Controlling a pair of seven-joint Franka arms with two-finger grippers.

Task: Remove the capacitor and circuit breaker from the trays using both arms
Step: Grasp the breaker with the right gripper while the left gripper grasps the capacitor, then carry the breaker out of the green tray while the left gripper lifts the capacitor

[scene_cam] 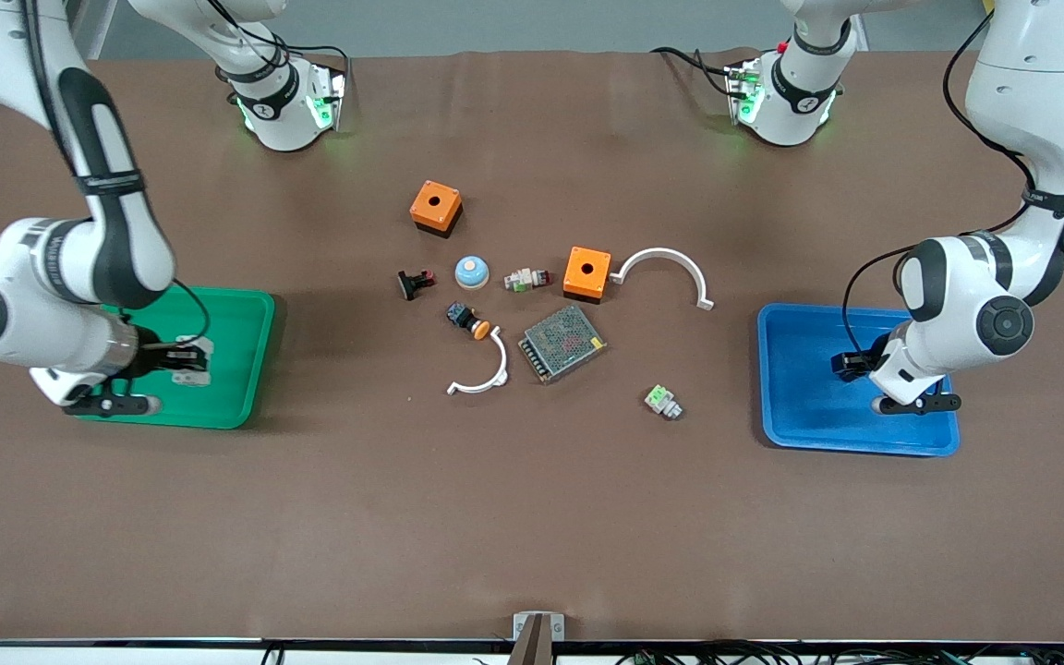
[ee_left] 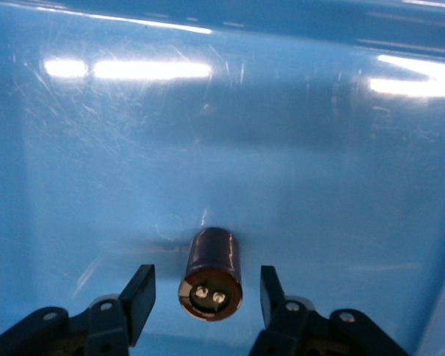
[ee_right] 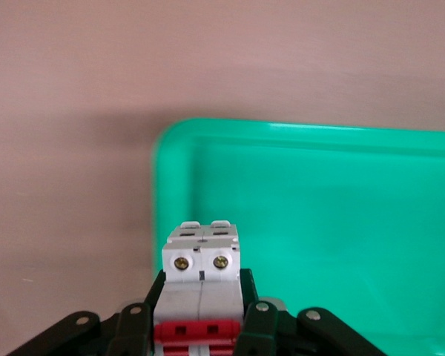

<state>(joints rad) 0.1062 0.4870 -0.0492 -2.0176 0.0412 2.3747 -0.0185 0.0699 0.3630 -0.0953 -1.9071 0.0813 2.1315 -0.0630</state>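
Note:
The capacitor, a stubby dark cylinder, lies on the floor of the blue tray. My left gripper is open, with a finger on each side of the capacitor and a gap to each. In the front view this gripper is low in the blue tray and hides the capacitor. My right gripper is shut on the white-grey breaker with its red switch. It holds the breaker low over the green tray, near a corner of the tray.
Loose parts lie mid-table between the trays: two orange boxes, two white arcs, a metal mesh box, a blue-capped button, a black-red clip, an orange-capped pushbutton and a green-faced part.

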